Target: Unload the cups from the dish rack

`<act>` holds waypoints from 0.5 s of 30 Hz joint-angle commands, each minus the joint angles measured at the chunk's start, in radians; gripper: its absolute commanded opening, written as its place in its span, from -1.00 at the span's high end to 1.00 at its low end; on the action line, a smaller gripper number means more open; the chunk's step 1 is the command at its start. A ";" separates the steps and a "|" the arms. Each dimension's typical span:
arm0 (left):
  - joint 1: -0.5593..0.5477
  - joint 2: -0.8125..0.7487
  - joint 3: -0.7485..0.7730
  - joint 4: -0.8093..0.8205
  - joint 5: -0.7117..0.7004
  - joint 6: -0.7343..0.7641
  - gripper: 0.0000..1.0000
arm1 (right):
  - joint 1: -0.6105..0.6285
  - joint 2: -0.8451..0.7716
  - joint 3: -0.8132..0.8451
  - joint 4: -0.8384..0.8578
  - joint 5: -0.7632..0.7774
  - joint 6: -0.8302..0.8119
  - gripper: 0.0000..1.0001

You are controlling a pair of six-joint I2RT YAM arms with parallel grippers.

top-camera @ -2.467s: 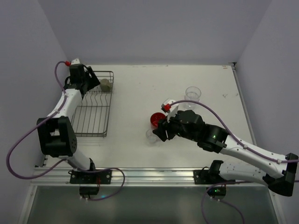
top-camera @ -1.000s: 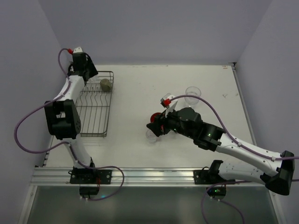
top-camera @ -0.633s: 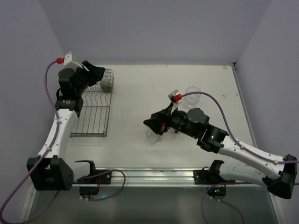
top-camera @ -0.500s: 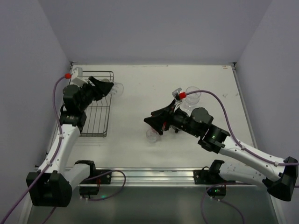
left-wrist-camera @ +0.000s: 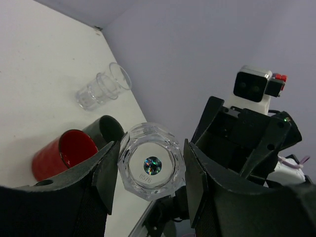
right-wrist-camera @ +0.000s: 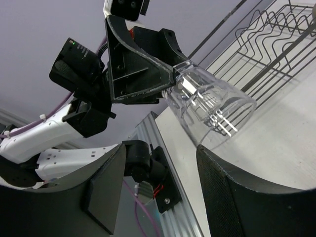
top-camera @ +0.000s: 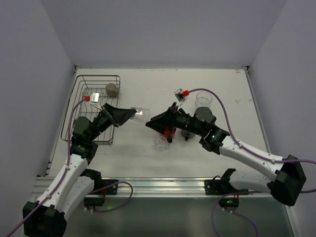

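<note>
My left gripper (top-camera: pixel 131 115) is shut on a clear tumbler (top-camera: pixel 141 114) and holds it on its side in the air right of the dish rack (top-camera: pixel 79 106). In the left wrist view the tumbler's base (left-wrist-camera: pixel 151 165) sits between my fingers. My right gripper (top-camera: pixel 150 123) is open and empty, pointing left, its tips just short of the tumbler's mouth (right-wrist-camera: pixel 210 106). A greyish-tan cup (top-camera: pixel 111 89) stands in the rack's far right corner. A red mug (left-wrist-camera: pixel 61 153) and a dark mug (left-wrist-camera: pixel 109 129) stand on the table under the right arm.
A clear cup (top-camera: pixel 161 143) stands on the table just below the right gripper. Another clear tumbler (top-camera: pixel 203 98) stands at the far right, seen lying sideways in the left wrist view (left-wrist-camera: pixel 103 86). The rack's wires (right-wrist-camera: pixel 276 39) show behind the left gripper.
My left arm has swung from the rack's far corner down and right, carrying a clear tumbler out over the table. My right gripper has risen from the red mug and turned left toward the tumbler.
</note>
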 commanded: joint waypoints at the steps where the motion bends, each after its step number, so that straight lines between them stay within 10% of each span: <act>1: -0.045 -0.004 -0.008 0.116 0.035 -0.092 0.89 | -0.002 0.012 0.002 0.122 -0.046 0.040 -0.23; 15: -0.128 -0.008 -0.038 0.197 0.003 -0.122 0.88 | -0.002 0.026 -0.028 0.191 -0.038 0.072 -0.19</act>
